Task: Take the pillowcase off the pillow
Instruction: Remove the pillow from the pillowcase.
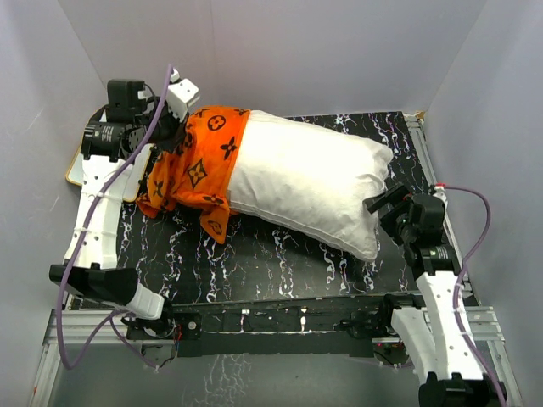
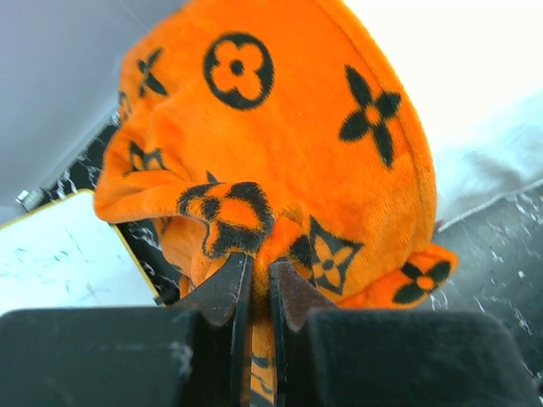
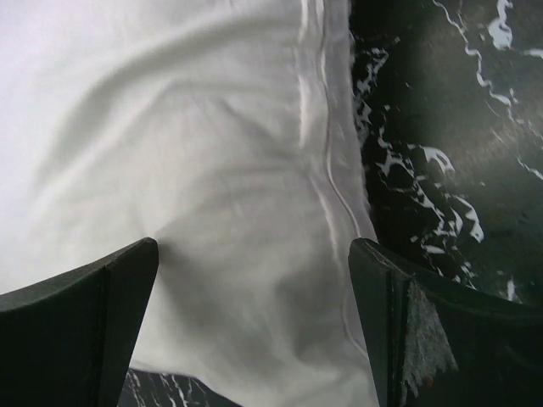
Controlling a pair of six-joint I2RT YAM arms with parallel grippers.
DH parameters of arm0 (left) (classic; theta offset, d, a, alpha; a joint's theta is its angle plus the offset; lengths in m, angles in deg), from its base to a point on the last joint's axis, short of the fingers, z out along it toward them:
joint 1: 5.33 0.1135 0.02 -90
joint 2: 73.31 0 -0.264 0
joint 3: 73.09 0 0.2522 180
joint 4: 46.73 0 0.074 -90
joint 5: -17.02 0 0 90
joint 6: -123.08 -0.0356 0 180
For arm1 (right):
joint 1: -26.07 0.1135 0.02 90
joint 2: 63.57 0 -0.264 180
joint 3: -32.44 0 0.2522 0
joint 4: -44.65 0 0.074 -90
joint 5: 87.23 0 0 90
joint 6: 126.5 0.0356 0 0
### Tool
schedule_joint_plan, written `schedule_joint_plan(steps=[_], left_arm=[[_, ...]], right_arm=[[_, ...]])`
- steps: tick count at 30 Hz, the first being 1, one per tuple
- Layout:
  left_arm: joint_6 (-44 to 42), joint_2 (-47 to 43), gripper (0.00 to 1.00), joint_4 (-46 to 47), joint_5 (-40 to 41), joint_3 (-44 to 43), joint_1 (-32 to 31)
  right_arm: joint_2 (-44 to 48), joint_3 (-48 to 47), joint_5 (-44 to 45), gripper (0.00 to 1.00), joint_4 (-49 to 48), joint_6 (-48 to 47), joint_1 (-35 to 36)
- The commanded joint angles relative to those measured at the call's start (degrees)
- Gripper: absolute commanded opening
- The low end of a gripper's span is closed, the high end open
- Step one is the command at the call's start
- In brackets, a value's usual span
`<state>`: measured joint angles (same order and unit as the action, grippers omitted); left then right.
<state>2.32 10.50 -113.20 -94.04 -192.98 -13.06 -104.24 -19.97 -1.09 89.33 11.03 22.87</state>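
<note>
Black marble-patterned counter (image 1: pixel 280 263) carries one pillow and one pillowcase, and two arms rise from its near edge. Nearest, the right hand (image 3: pixel 253 244) has its two fingers spread wide, the seamed right end of the white pillow (image 1: pixel 310 182) showing between them. The pillow lies slantwise across the middle, most of it bare. Farther back, the orange pillowcase (image 1: pixel 199 165) is bunched over the pillow's far-left end only, with one flap trailing onto the counter. The left hand (image 2: pixel 257 267) is clamped tight on a fold of that plush fabric. One white wood-edged board (image 2: pixel 59 259) lies just beside it at the counter's left edge.
</note>
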Motion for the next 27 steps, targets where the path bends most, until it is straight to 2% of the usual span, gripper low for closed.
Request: schedule_joint_plan(steps=[1,5,8,17,21,23,26,27], left_arm=[[2.38,2.76,0.00,3.05,0.97,-10.74,-1.75],[1.85,5.77,0.00,1.95,2.72,-17.66,-2.09],[1.78,7.18,0.00,0.60,3.35,-20.74,-2.82],[0.53,8.17,0.00,-1.84,10.38,-23.64,-11.40],[-0.06,9.36,0.00,-3.12,14.77,-26.81,-16.70],[-0.41,10.00,0.00,-3.91,16.50,-28.20,-18.53],[-1.25,10.45,0.00,-4.80,18.80,-30.26,-20.21],[-1.73,10.44,0.00,-4.88,19.70,-30.88,-20.42]], right_arm=[[7.32,4.07,0.36,0.98,7.04,-1.54,1.61],[15.20,11.79,-6.32,0.98,4.99,2.36,1.88],[20.21,15.32,-11.13,0.98,-2.13,3.00,1.88],[18.29,18.07,-23.39,0.98,-23.11,1.08,4.71],[11.54,22.54,-21.73,0.98,-30.77,-1.79,6.64],[4.31,22.02,-18.51,0.98,-34.55,-3.13,10.12],[-6.85,14.63,-8.82,0.98,-35.18,-7.84,17.08],[-10.11,11.20,-4.18,0.94,-34.09,-9.27,18.99]])
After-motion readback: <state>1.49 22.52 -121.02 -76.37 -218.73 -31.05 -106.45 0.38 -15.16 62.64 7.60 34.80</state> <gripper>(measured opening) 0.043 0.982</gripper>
